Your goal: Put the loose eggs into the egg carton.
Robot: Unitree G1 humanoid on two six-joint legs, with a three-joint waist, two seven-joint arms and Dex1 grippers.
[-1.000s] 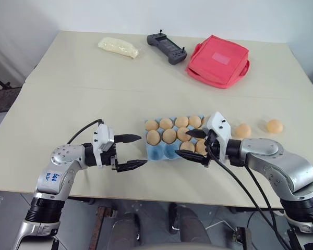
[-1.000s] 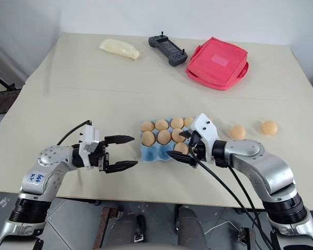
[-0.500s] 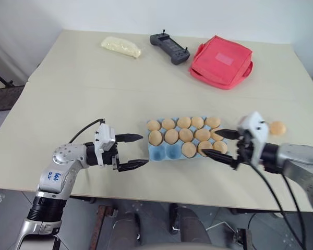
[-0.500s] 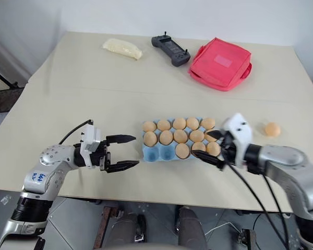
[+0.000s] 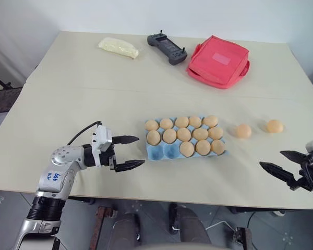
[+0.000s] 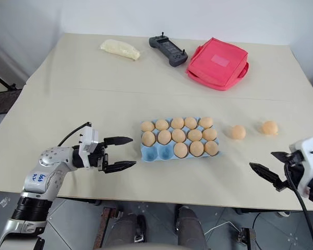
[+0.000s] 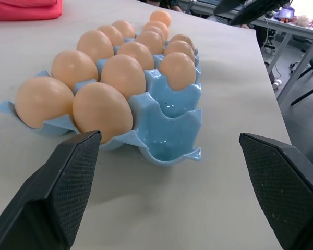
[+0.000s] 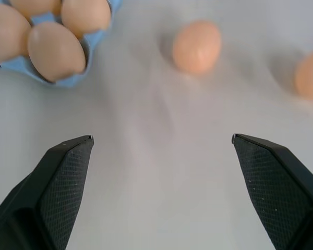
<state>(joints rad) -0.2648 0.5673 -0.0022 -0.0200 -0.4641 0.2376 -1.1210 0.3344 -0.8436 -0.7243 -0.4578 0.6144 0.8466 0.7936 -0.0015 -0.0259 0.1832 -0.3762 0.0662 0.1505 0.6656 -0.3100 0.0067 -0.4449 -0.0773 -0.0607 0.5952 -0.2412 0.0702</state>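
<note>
I had the right hand [image 6: 274, 166] spread wide with nothing between its black fingers, hanging over bare tabletop [image 5: 68, 99] near the front edge. Ahead of it lay the two loose tan-orange oval eggs: the nearer egg [image 5: 243, 130] just ahead and a little toward the carton side, the farther egg [image 5: 274, 126] ahead and slightly to the outer side. They sat apart from each other and from everything else.

The light blue moulded egg carton [image 5: 166, 151] sat well off to that hand's inner side, thirteen of its cups filled. The two empty cups [image 7: 169, 125] were in the front row at the end facing my left hand [image 5: 129, 152], which was also wide open and empty, pointing at that end from just beside it.

I judged this the reach for the next pickup. The move called for bringing the right hand forward over the nearer egg, straddling it, and closing gently (a round shell rolls away easily), then carrying it across the full cups to an empty one.
</note>
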